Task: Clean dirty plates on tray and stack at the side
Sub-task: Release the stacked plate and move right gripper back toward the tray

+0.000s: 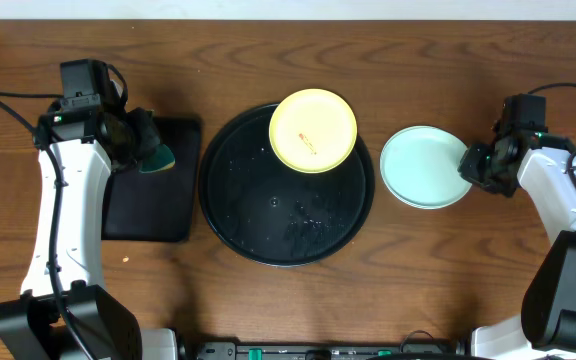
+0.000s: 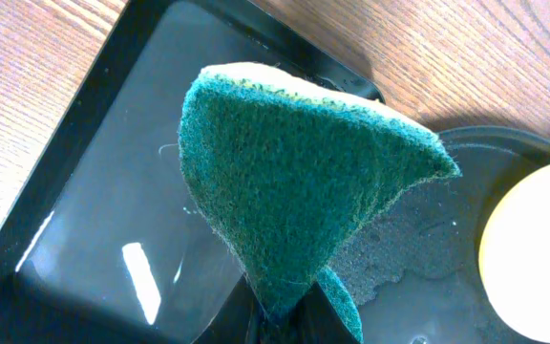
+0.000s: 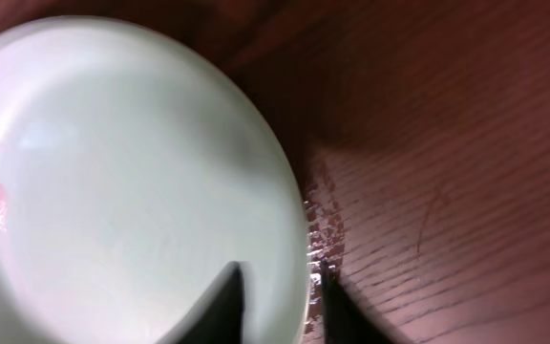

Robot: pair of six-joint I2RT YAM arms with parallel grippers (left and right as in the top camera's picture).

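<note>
A pale yellow plate (image 1: 313,130) with a small reddish smear lies on the upper right part of the round black tray (image 1: 238,215). Its edge also shows in the left wrist view (image 2: 540,250). Two pale mint-blue plates (image 1: 423,167) lie stacked on the table to the right of the tray. My right gripper (image 1: 473,165) is opening at the right rim of the top mint plate (image 3: 113,172), one finger over it and one outside (image 3: 280,287). My left gripper (image 1: 146,150) is shut (image 2: 289,315) on a green sponge (image 2: 304,172) above the rectangular tray.
A smaller rectangular black tray (image 1: 153,210) lies left of the round tray, wet and glossy in the left wrist view (image 2: 94,220). Water drops and foam sit on the round tray's floor (image 1: 303,215). Bare wooden table surrounds everything.
</note>
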